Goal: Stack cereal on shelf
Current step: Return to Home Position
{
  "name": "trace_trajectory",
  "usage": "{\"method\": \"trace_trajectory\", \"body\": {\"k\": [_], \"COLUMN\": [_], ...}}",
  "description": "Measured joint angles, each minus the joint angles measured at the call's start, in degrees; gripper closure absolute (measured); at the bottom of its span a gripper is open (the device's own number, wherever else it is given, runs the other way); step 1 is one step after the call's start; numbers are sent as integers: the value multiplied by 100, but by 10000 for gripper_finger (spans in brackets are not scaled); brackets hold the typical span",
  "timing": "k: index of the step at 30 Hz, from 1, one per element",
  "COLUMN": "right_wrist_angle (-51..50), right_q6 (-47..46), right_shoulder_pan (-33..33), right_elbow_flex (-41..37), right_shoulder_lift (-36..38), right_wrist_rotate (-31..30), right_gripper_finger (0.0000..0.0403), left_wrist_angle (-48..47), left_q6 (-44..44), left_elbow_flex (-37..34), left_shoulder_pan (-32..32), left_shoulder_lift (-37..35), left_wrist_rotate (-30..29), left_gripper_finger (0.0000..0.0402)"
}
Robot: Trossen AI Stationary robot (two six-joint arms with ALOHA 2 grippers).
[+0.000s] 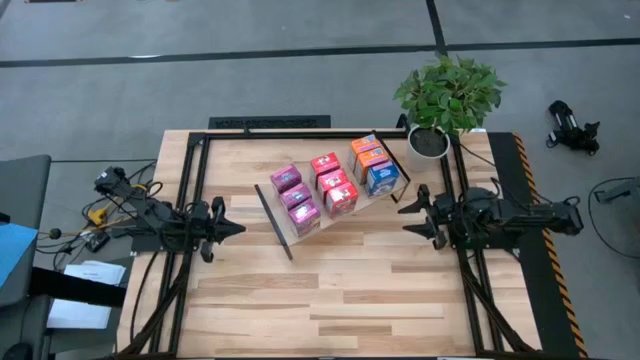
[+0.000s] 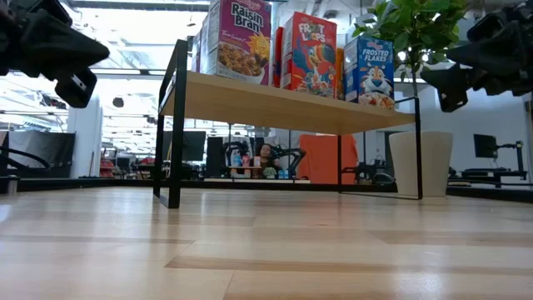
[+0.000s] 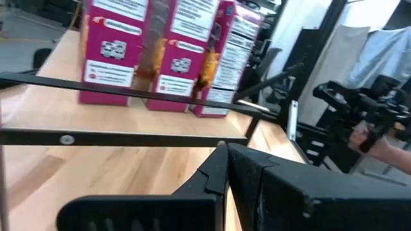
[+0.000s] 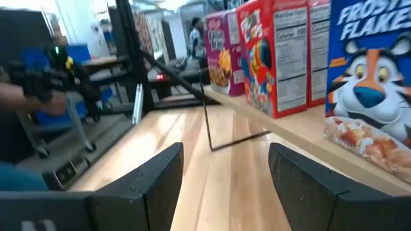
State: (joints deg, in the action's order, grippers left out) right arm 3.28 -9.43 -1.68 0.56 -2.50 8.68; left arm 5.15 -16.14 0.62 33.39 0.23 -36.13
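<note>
The shelf point(image 1: 279, 212) is a light-wood board on black end brackets, standing slantwise on the middle of the table; the low view shows the shelf point(image 2: 283, 104) raised above the tabletop. Several cereal boxes stand upright on it in three rows: magenta boxes point(image 1: 297, 196), red boxes point(image 1: 333, 182), orange boxes point(image 1: 368, 152) and a blue box point(image 1: 381, 177). My left gripper point(image 1: 232, 228) hovers shut to the left of the shelf. My right gripper point(image 1: 410, 216) hovers open to its right. In the right wrist view the blue box point(image 4: 369, 77) is close by.
A potted plant point(image 1: 445, 95) in a white pot point(image 2: 420, 150) stands at the table's far right corner, just behind the shelf's right end. Bare slatted tabletop point(image 1: 330, 300) stretches between the shelf and the near edge. Cables and gear lie off the table's left side.
</note>
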Motion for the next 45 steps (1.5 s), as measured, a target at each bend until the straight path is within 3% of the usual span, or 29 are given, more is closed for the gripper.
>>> {"method": "trace_trajectory", "body": {"k": [3, 8, 17, 23, 45], "right_wrist_angle": [-6, -6, -14, -18, -25], "right_q6": [189, 188, 190, 190, 190], "right_shoulder_pan": [72, 135, 132, 132, 130], "right_elbow_flex": [-2, -2, -4, -4, -9], "right_shoulder_lift": [-12, -10, -11, -11, -11], "right_wrist_rotate": [3, 10, 12, 16, 18], "right_gripper_finger": [148, 148, 148, 148, 148], "left_wrist_angle": [21, -12, -86, -174, -230], "left_q6": [-158, -258, 453, 537, 437], "left_elbow_flex": [0, -2, -4, 11, 35], "left_shoulder_pan": [-75, -192, -291, -292, -291], "left_shoulder_lift": [0, 7, 9, 9, 11], "left_wrist_rotate": [34, 884, 1843, 1543, 1522], "left_gripper_finger": [402, 402, 402, 402, 402]}}
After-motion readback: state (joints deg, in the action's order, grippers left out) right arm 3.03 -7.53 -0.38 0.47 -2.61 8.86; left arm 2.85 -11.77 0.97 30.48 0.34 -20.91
